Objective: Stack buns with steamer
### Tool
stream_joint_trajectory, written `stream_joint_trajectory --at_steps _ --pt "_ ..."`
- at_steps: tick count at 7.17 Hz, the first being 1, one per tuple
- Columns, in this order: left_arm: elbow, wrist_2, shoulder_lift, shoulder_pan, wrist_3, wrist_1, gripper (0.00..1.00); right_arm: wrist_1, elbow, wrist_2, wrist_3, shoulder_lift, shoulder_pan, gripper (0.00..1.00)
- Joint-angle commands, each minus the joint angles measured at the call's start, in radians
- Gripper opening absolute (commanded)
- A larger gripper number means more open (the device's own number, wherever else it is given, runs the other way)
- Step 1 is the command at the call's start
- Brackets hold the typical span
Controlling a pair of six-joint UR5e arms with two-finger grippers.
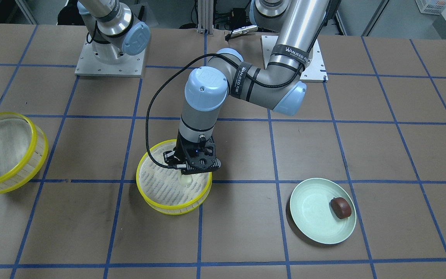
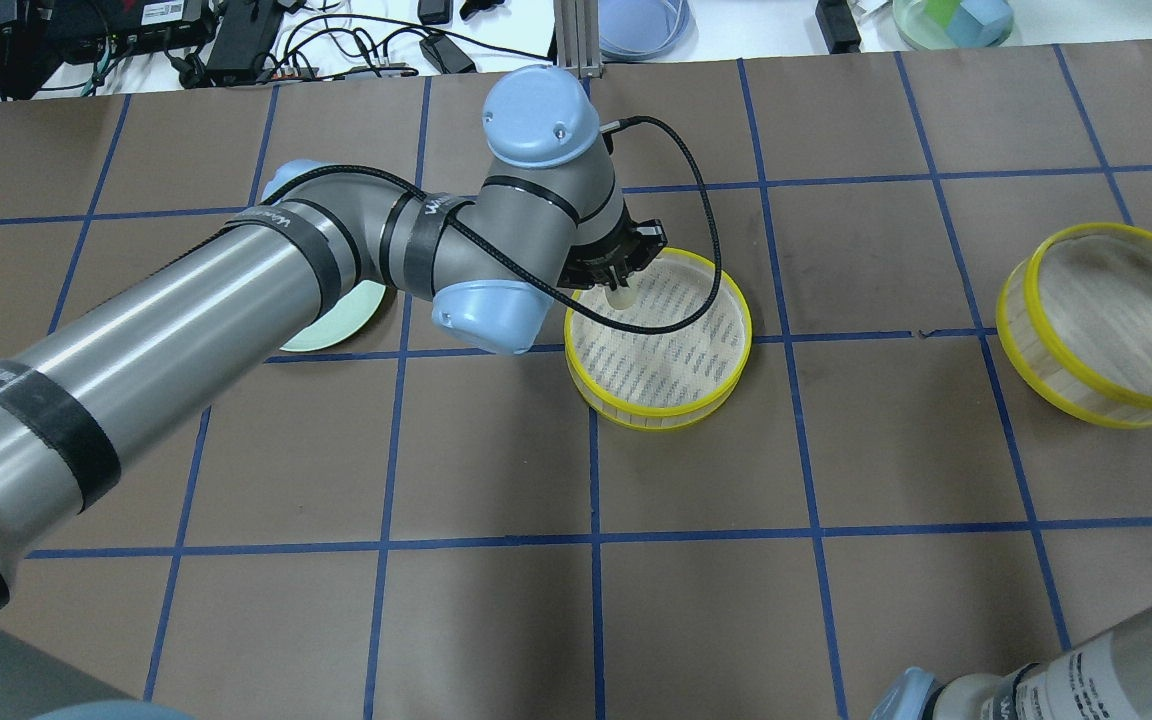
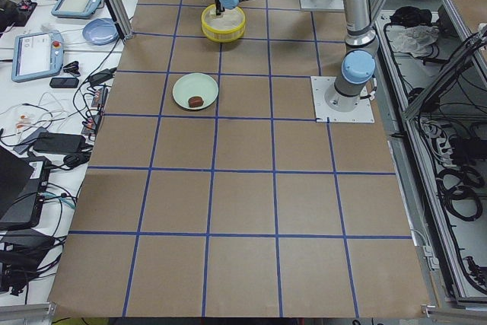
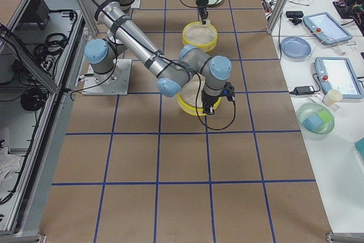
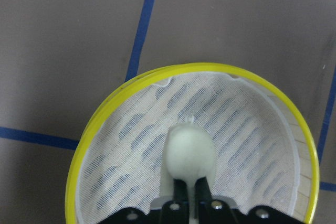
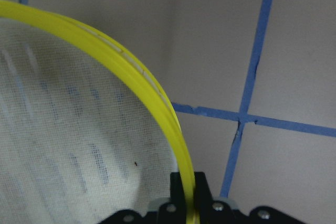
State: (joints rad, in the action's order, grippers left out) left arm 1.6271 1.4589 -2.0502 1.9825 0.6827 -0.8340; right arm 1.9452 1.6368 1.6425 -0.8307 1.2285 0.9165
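Between the closed-in fingers of the left gripper (image 5: 191,191) sits the cream-white bun (image 5: 189,150). It is pinched at its near end and hangs low inside the steamer tier (image 5: 199,67) directly beneath. Whether it touches that tier's bottom I cannot tell.

Well off to this gripper's outer side, away from the other arm, the brown bun (image 1: 341,207) lies on the green plate (image 1: 312,224), with no gripper near it. Far on the opposite side, the right gripper (image 6: 190,192) straddles the rim of the second steamer tier (image 6: 157,94), its fingers pressed onto it.

By my reading the first bun is nearly delivered. Releasing it, moving the brown bun across, and stacking the second tier on top remain.
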Motion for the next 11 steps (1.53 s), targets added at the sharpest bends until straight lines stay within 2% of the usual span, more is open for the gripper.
stream_joint_trajectory --at_steps 1,3,5,7,8,9,11 --pt "0.002 0.006 -0.038 0.007 0.011 0.041 0.49 -0.104 0.001 0.0 0.156 0.063 0.129 0.0" --pt "0.007 0.009 -0.036 0.007 0.021 0.075 0.78 -0.155 0.0 0.003 0.33 0.101 0.259 0.0" --pt "0.008 0.011 -0.031 0.007 0.02 0.073 1.0 -0.17 0.001 0.002 0.482 0.114 0.362 0.0" --pt "0.008 0.015 0.007 -0.008 -0.015 0.072 1.0 -0.169 0.003 0.0 0.649 0.103 0.468 0.0" --pt "0.008 0.017 0.04 -0.055 -0.075 0.064 1.0 -0.167 0.003 -0.001 0.736 0.1 0.523 0.0" --pt "0.008 0.012 0.076 -0.127 -0.118 0.055 1.0 -0.164 0.005 -0.006 0.784 0.098 0.556 0.0" --pt "0.005 0.014 0.119 -0.309 -0.379 -0.079 1.0 -0.155 0.017 -0.01 0.87 0.085 0.614 0.0"
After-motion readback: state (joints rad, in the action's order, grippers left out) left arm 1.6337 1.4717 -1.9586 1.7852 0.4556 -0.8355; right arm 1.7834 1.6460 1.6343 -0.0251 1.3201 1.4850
